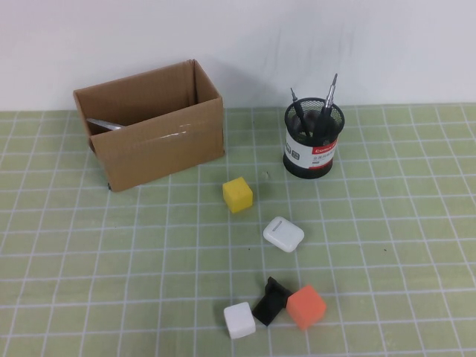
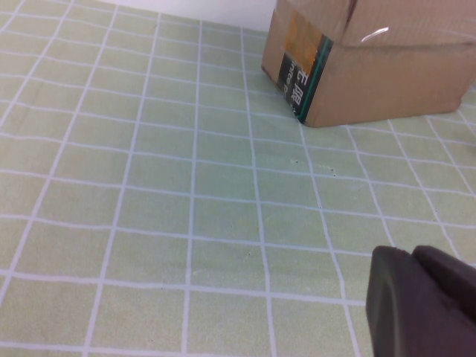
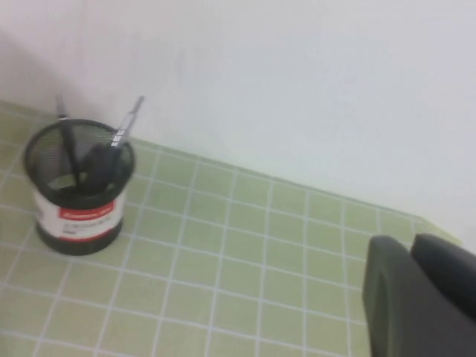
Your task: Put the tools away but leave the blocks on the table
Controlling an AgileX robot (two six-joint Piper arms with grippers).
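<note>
Pale green matting with a white grid covered the table (image 1: pixel 89 253), backed by a plain white wall. Neither arm appeared in the high view. The left gripper (image 2: pixel 420 301) showed only as a dark bulk cut off at the frame corner of its wrist view, low over bare mat near the cardboard box (image 1: pixel 152 134); whether it was open or closed could not be told. The right gripper (image 3: pixel 420 294) was likewise a cropped dark shape, hanging over the mat well apart from the mesh pen cup (image 1: pixel 313 139); its opening could not be told either.

Two dark-handled drivers (image 1: pixel 326 104) stood in the cup near the far edge. Inside the box, toward its near left corner, only a silver sliver (image 1: pixel 104 124) showed. Mid-table sat the yellow block (image 1: pixel 237 195) and a white rounded case (image 1: pixel 283 234). By the near edge, the white block (image 1: pixel 239 320) and orange block (image 1: pixel 306 306) flanked a black wedge (image 1: pixel 271 301).
</note>
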